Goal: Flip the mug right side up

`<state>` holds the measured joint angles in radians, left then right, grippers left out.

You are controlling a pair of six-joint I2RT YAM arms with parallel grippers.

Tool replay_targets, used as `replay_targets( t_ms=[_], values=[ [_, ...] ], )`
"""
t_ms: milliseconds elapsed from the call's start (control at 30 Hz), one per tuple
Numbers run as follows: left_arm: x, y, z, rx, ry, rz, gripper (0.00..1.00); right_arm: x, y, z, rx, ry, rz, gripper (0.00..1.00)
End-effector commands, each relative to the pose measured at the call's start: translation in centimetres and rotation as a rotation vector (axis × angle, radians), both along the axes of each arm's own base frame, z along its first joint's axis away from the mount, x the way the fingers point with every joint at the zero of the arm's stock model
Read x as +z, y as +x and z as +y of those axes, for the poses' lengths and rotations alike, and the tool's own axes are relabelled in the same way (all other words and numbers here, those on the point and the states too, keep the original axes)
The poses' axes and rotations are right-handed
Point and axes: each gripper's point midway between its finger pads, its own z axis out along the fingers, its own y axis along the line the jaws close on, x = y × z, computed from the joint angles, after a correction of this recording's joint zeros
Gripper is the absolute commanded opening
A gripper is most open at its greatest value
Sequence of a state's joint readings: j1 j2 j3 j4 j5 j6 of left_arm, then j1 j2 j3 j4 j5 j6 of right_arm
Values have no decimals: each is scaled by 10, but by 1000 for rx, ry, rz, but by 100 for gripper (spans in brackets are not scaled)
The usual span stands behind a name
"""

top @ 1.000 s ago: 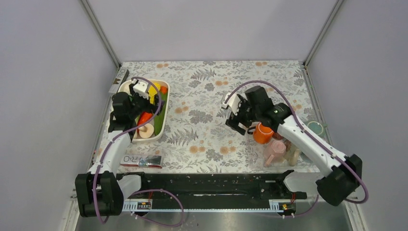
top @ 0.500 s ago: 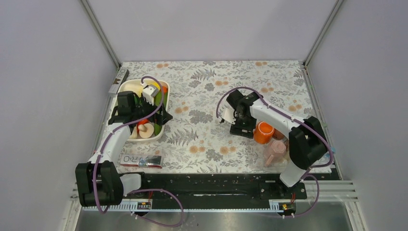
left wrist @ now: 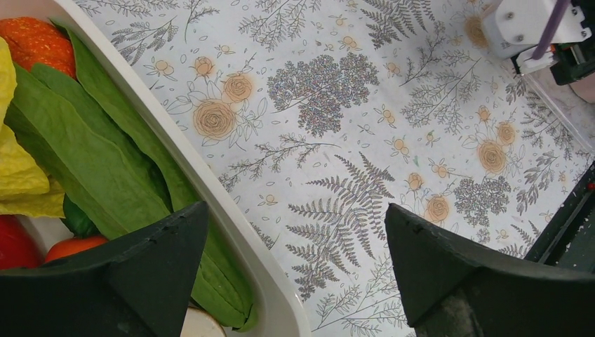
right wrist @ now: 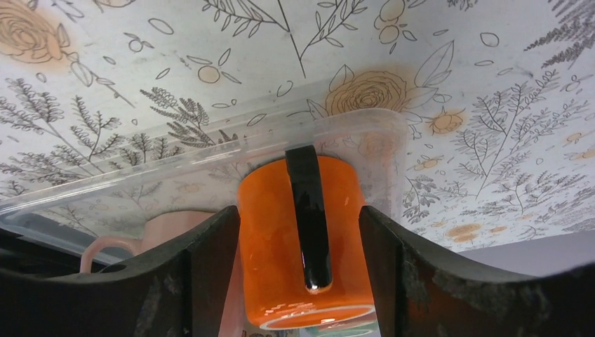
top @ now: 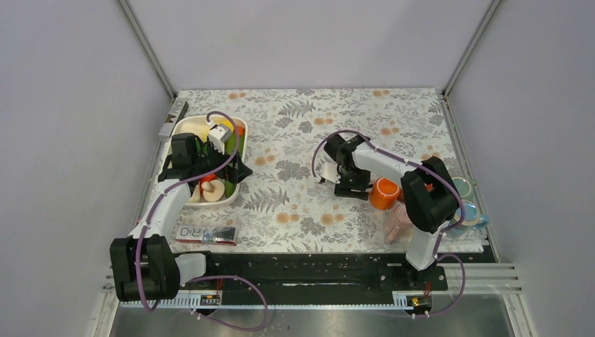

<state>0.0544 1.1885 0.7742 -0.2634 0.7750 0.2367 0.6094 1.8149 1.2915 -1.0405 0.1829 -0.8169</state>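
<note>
An orange mug (top: 384, 193) with a black handle (right wrist: 309, 210) stands in a clear plastic container (right wrist: 210, 160) right of the table's middle. My right gripper (top: 373, 189) reaches it from the left. In the right wrist view the right gripper (right wrist: 300, 239) has both fingers still open on either side of the mug's (right wrist: 266, 246) handle, which faces the camera, base at the frame's bottom. From above I cannot tell which end faces up. My left gripper (top: 235, 168) is open and empty over the right rim of a white tray (left wrist: 210, 182); in its wrist view the left gripper (left wrist: 295, 274) shows wide-apart fingers.
A pink mug (top: 400, 219) sits in the same container, also seen in the right wrist view (right wrist: 168, 225). Teal mugs stand at the right edge. The white tray (top: 184, 126) holds green leaves (left wrist: 91, 154) and other play food. A label card (top: 207, 234) lies front left.
The right arm folded and its wrist turned, and the gripper settled closer onto the orange mug. The left gripper swung right from over the tray to its right rim. The mug stayed put.
</note>
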Motion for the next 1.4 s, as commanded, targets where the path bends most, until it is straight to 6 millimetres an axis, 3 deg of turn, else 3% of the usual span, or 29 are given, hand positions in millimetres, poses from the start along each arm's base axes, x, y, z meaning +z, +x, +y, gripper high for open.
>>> replay_targets(
  t_ms=[0, 67, 133, 233, 433, 633, 800, 900, 1033, 1167, 1300, 1367],
  values=[
    [23, 5, -3, -34, -12, -77, 99, -2, 14, 0, 35, -37, -29, 71],
    [23, 4, -3, -37, -12, -78, 99, -5, 15, -1, 37, -49, -25, 62],
    [24, 4, -3, -39, -11, -82, 99, -7, 16, -3, 32, -62, -24, 41],
    [25, 3, -3, -40, -8, -84, 99, -6, 14, -5, 23, -76, -22, 21],
    [30, 1, -4, -49, -9, -84, 99, 25, 18, 4, 6, -6, -89, 0],
    [40, 0, -7, -72, -18, -85, 98, 81, 24, 31, 21, 231, -226, 0],
    [46, 0, -10, -83, -35, -80, 98, 111, 22, 57, 57, 423, -283, 0],
    [48, -3, -15, -106, -54, -70, 97, 138, 16, 83, 59, 604, -298, 0],
    [59, -6, -23, -143, -68, -68, 97, 203, -5, 134, 130, 1007, -328, 0],
    [77, -14, -44, -215, -97, -86, 98, 275, -37, 169, 236, 1412, -354, 0],
    [99, -29, -74, -322, -156, -86, 99, 327, -79, 182, 404, 1693, -294, 0],
    [115, -42, -90, -399, -214, -69, 99, 335, -93, 181, 451, 1756, -265, 0]
  ],
)
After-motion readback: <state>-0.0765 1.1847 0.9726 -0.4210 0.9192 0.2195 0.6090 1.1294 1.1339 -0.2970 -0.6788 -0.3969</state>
